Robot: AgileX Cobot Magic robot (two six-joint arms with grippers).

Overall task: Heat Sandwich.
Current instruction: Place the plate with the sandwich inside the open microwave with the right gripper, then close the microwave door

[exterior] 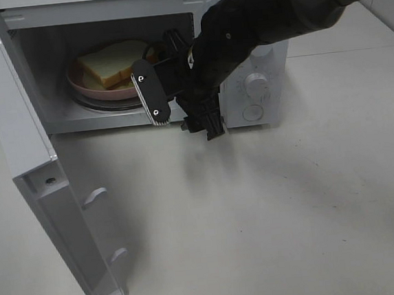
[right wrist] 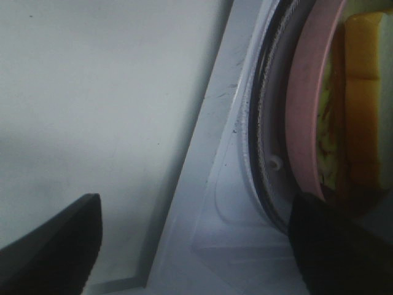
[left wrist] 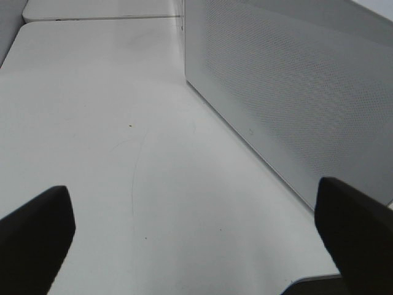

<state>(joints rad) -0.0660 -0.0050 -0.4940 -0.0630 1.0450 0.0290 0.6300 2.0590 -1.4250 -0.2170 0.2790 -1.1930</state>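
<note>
The sandwich (exterior: 110,64), thick white bread with orange crust, lies on a round pink plate (exterior: 84,85) inside the open microwave (exterior: 260,80). My right gripper (exterior: 180,111) hovers just outside the front right of the oven's opening, open, with nothing between its fingers. The right wrist view shows those open jaws (right wrist: 193,206) over the oven's floor edge, with the plate (right wrist: 307,110) and the sandwich (right wrist: 362,98) just beyond one finger. My left gripper (left wrist: 193,196) is open and empty above the table, beside a perforated outer wall of the microwave (left wrist: 295,92). It does not show in the exterior high view.
The microwave door (exterior: 50,202) stands swung wide open at the left, reaching toward the table's front. A glass turntable (right wrist: 264,123) lies under the plate. Control knobs (exterior: 255,84) sit on the oven's right panel. White table (exterior: 293,215) spreads in front.
</note>
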